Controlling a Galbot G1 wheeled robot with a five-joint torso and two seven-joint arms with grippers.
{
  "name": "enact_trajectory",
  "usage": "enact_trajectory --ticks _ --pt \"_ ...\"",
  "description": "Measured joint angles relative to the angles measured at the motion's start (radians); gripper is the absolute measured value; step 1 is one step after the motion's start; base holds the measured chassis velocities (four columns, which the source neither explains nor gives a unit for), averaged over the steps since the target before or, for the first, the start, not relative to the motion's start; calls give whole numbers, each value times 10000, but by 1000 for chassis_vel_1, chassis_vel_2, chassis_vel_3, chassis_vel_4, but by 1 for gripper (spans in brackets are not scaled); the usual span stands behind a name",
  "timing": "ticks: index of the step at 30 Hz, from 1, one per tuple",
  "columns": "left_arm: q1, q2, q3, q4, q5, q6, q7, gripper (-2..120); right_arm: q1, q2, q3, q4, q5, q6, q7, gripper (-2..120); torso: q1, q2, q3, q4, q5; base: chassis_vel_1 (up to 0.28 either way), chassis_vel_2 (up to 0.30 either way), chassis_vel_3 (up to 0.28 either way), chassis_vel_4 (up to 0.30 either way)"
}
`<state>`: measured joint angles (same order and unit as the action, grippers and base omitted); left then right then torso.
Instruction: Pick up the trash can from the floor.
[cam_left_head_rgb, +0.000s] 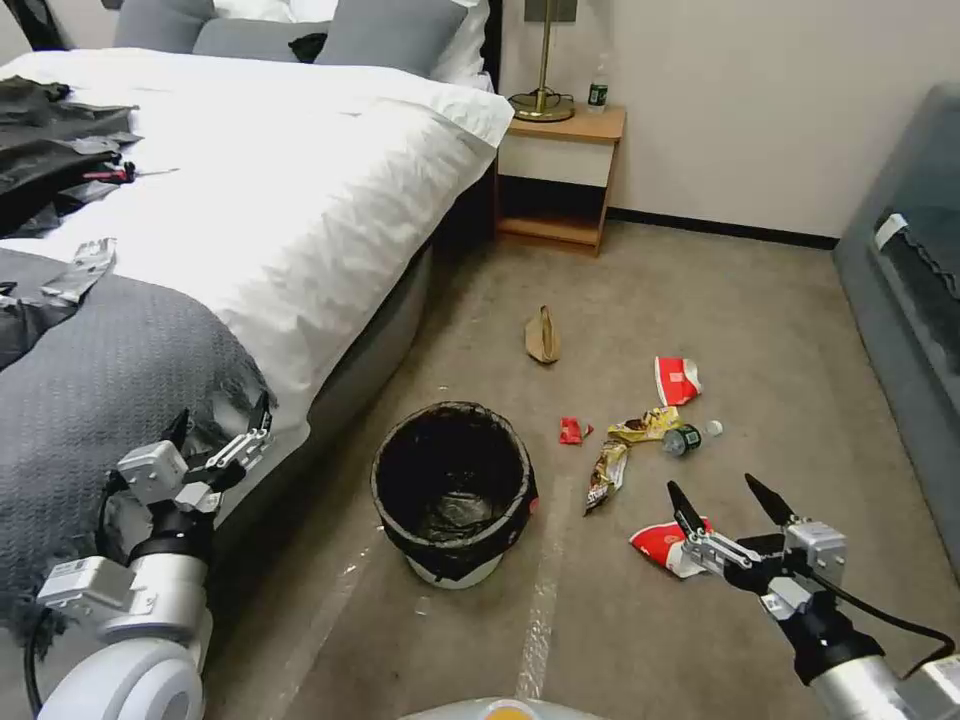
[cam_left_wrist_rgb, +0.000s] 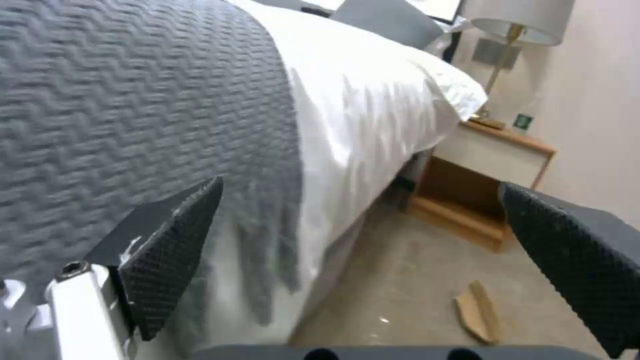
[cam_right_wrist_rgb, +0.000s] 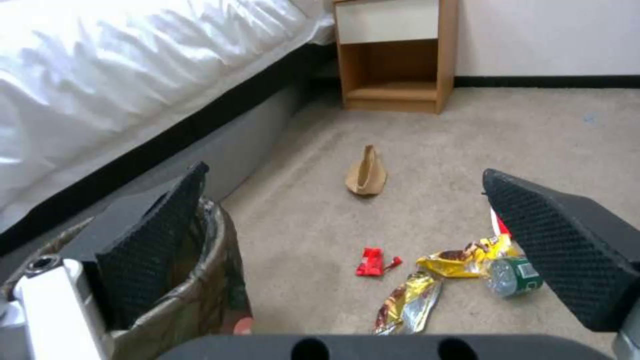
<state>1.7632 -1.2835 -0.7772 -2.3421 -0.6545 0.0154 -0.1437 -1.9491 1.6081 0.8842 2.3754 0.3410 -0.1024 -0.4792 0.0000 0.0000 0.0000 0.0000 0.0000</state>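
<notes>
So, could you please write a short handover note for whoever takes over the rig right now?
Left gripper: open, empty, raised beside the bed, over the grey blanket's edge.
Right gripper: open, empty, in the air to the right of the trash can, above the litter.
Trash can: upright on the floor beside the bed, black liner over its rim, untouched.
Done: neither gripper has taken hold.
Left: reach the can, grip it and lift it off the floor.
</notes>
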Motion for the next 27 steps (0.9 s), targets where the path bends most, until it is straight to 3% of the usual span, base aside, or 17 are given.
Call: enact_trajectory --ticks 3,6,7,11,13,16,27 --pt "-226 110 -11 -164 -683 468 -140 100 -20 0 -60 -14 -65 2 -26 100 0 0 0 2 3 0 0 0 0" --pt "-906 363 -32 -291 -1981 1552 -640 100 -61 0 -111 -41 -134 12 -54 100 0 0 0 0 1 0 0 0 0" --pt "-906 363 -32 -291 -1981 1552 -640 100 -61 0 -111 -41 -134 12 -54 100 0 0 0 0 1 0 0 0 0" --pt "-1888 820 60 -75 -4099 3077 -1945 100 -77 1 -99 -71 -169 36 -61 100 0 0 0 0 2 0 0 0 0" --pt "-2089 903 121 91 -4351 3310 -2106 100 -85 0 -91 -85 -186 46 -62 100 0 0 0 -1 -1 0 0 0 0" --pt "-2904 1132 377 659 -5347 4373 -2697 100 -91 1 -83 -92 -201 57 -62 100 0 0 0 -1 -1 0 0 0 0" --pt "-4138 1364 1903 2191 -4989 6637 -3296 100 -107 1 95 -316 -269 82 -62 100 0 0 0 1 2 0 0 0 0"
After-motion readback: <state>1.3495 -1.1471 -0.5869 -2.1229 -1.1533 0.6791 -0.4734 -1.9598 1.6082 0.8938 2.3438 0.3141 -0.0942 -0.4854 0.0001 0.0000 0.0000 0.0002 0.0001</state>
